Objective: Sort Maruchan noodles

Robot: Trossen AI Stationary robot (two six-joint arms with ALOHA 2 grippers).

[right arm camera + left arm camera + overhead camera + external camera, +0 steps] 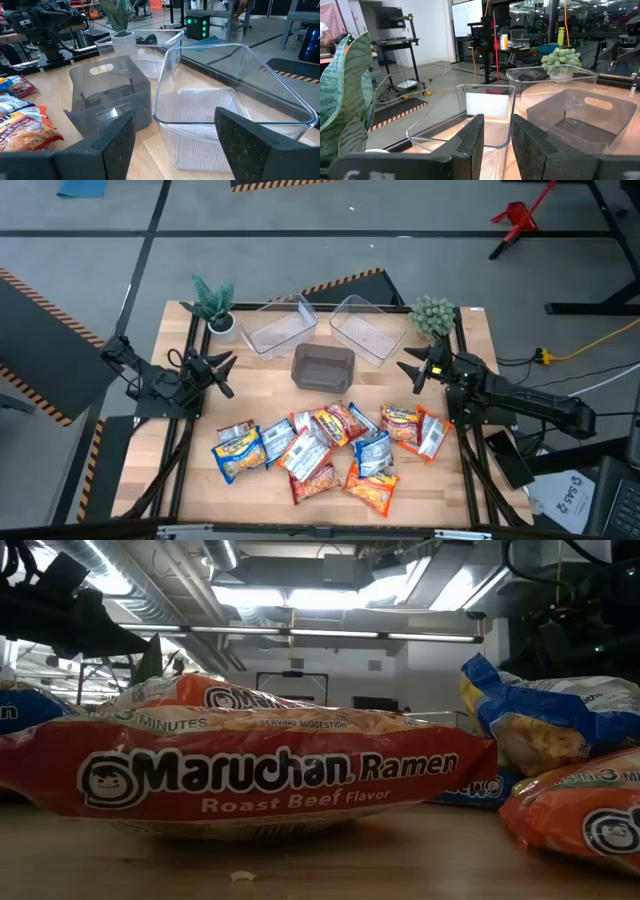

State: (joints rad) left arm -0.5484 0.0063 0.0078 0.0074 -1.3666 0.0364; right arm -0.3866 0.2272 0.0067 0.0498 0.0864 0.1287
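Maruchan noodles (320, 450) heaped on near half of table (470, 340), apart from both grippers. Left gripper (222, 374) beside left edge, fingers nearly together, empty. Right gripper (412, 370) fingers spread, empty. Low view alone shows "Roast Beef" packet (250, 780) label.

The red noodle packet (250, 775) closest to the low camera reads "Maruchan Ramen" in large black letters, with "Roast Beef Flavor" below. Along its upper edge stand "3 MINUTES" and "SERVING SUGGESTION". The orange packet (585, 820) at the right edge carries "3 MINUTES" as well. In the high view, a white sheet (563, 495) on the floor beside the table bears the letters "SAS".
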